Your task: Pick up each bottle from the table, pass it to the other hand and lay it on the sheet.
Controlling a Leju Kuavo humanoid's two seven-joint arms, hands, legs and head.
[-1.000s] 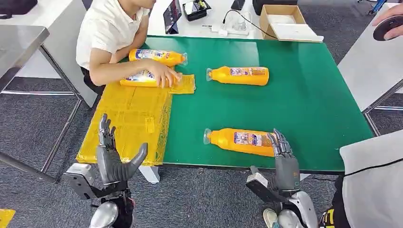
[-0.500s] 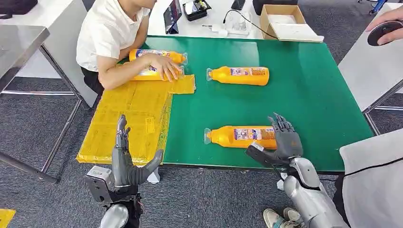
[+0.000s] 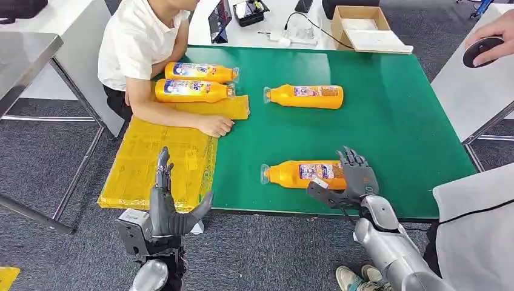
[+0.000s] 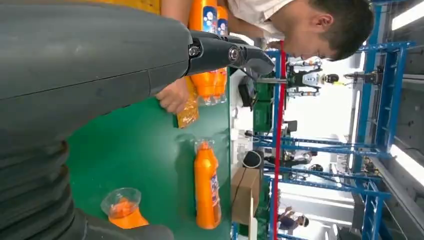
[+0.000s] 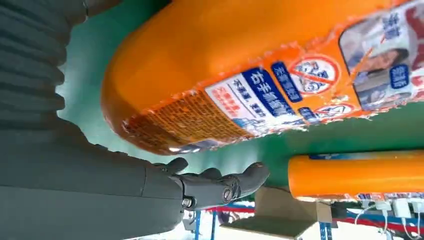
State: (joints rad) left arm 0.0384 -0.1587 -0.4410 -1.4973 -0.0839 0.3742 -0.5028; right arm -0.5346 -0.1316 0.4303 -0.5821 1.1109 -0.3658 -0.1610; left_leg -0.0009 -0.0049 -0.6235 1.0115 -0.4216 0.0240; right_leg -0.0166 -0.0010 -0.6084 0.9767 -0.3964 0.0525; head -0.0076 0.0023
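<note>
The green surface (image 3: 388,115) is carrying everything here, and the yellow sheet (image 3: 163,154) is lying over its left edge, draping down past the near-left corner. A person in a white shirt (image 3: 136,42) is leaning in at the far-left corner, one hand (image 3: 216,126) resting on the sheet's right border.

Two orange bottles are lying side by side at the sheet's far end: the farther sheet bottle (image 3: 200,72) and the nearer sheet bottle (image 3: 193,90), caps pointing right. The middle bottle (image 3: 305,96) is lying on its side just right of them, on bare green towards the far edge, cap pointing left. The near bottle (image 3: 303,174) is lying close to the near edge, cap to the left.

The right hand (image 3: 351,180) is cupping the base end of that near bottle, fingers spread over the top and thumb below, not clamped down; the bottle is lying on the surface, and the wrist camera is showing its label (image 5: 280,95) right up close. The left hand (image 3: 165,206) is hovering off the near-left corner beside the sheet, fingers straight up, thumb out, grasping nothing.
</note>
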